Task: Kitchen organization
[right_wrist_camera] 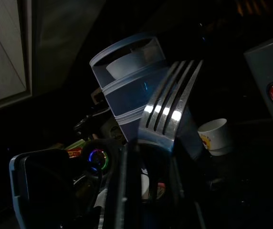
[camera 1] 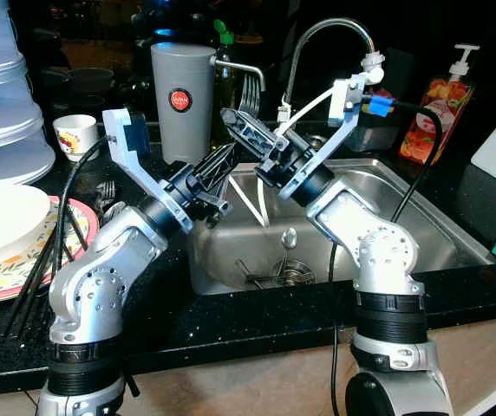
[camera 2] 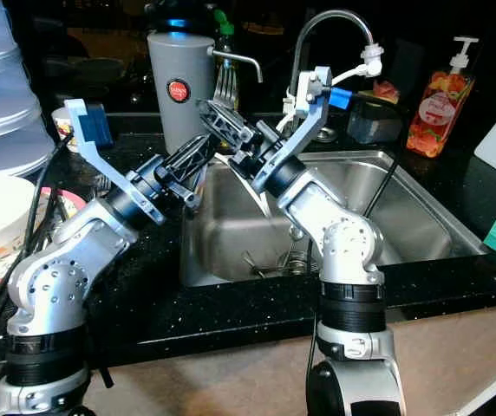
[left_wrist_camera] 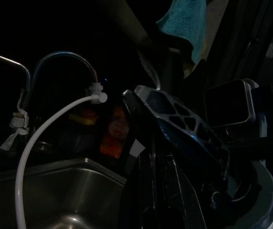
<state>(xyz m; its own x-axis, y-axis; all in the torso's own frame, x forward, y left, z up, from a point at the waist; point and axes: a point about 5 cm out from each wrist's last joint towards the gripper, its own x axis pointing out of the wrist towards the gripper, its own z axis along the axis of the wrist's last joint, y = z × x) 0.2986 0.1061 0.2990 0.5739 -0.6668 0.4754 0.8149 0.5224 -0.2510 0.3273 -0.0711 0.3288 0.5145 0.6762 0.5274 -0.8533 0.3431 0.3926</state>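
Clamped narrow in the right gripper (camera 1: 236, 121), raised over the back left corner of the sink (camera 1: 404, 195): a fork (right_wrist_camera: 172, 109), pinched at the lower end of its head. Seen in the right wrist view running across the line of the grip, tines past the fingertips, long axis crosswise to the gripper itself. From the head views, pointing up and slightly back, tines lifted just beside the grey canister (camera 1: 183, 100) and below the arc of the tap (camera 1: 326, 30); where the handle runs from the grip can't be made out. Just below and to the robot's left, the left gripper (camera 1: 220, 166), angled up and to the right towards the fork, closed or very nearly so; whether it touches the fork can't be made out. Right arm already carrying the piece; whether the left has hold of it too, impossible to tell. Judged as mid-carry, with the fork off the counter and no resting place reached. For whatever comes next, worth minding the upright axis: tip tines-down or lay flat before letting go, and keep clear of the tap and the canister's spout. Off to the left on the counter, well apart, a stacked plate (camera 1: 79, 217) and a small cup (camera 1: 76, 134).
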